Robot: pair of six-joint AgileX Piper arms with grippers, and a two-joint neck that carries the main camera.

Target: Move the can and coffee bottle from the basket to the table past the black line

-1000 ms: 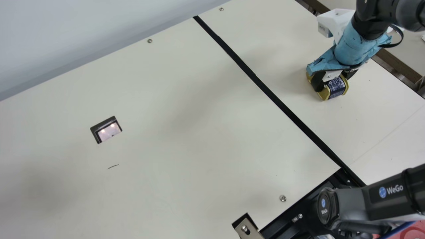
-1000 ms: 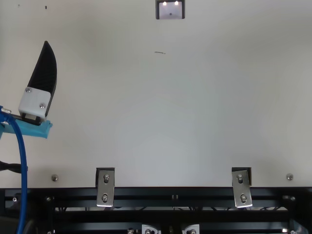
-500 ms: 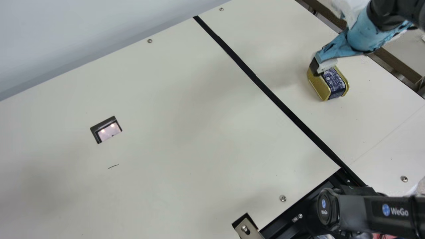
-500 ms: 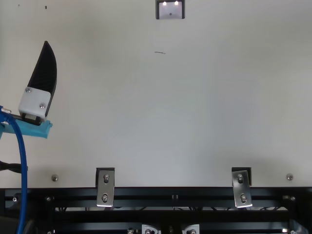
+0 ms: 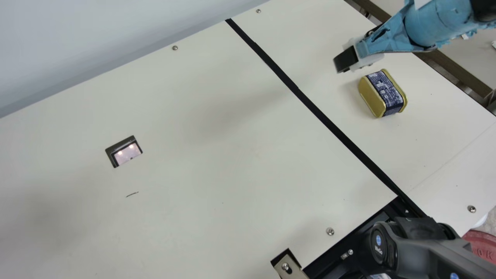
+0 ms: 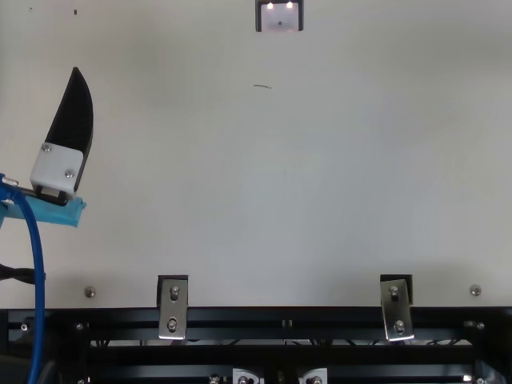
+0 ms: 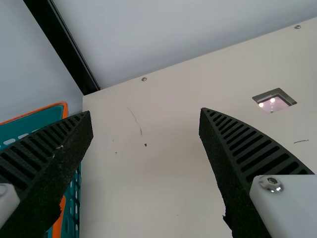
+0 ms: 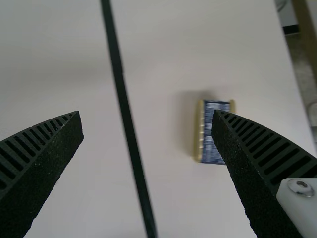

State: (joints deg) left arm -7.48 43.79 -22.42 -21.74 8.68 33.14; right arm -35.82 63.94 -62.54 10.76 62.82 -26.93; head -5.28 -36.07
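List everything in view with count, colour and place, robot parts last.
Can: one, gold and navy, on the table past the line
Black line: one, across the table
Table: one, cream, below
Basket: one, teal with orange rim, left wrist view
Framed opening: one, dark-edged, in the table
Brackets: two, silver, near edge
Screws: several, silver, tabletop
Left gripper: one, black, open, above table
Right gripper: one, black, open, near can
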